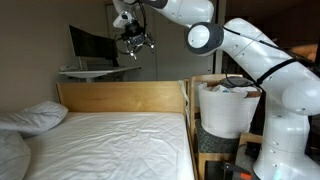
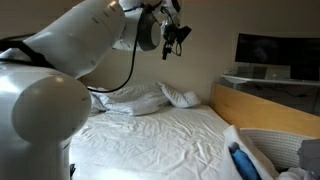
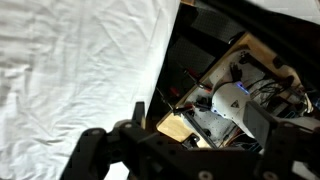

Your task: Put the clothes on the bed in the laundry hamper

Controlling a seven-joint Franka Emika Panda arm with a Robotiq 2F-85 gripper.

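We hold our claw (image 1: 135,42) spread and empty high above the bed (image 1: 110,140), seemingly because the clothes (image 2: 308,153) already lie inside the laundry hamper (image 1: 228,115) just beside it.

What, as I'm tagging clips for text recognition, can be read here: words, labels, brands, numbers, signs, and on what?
Nothing legible in any view.
Monitor: dark, no mark readable.
Laundry hamper: plain white, no label visible.
Gear beside the bed: too blurred to read.
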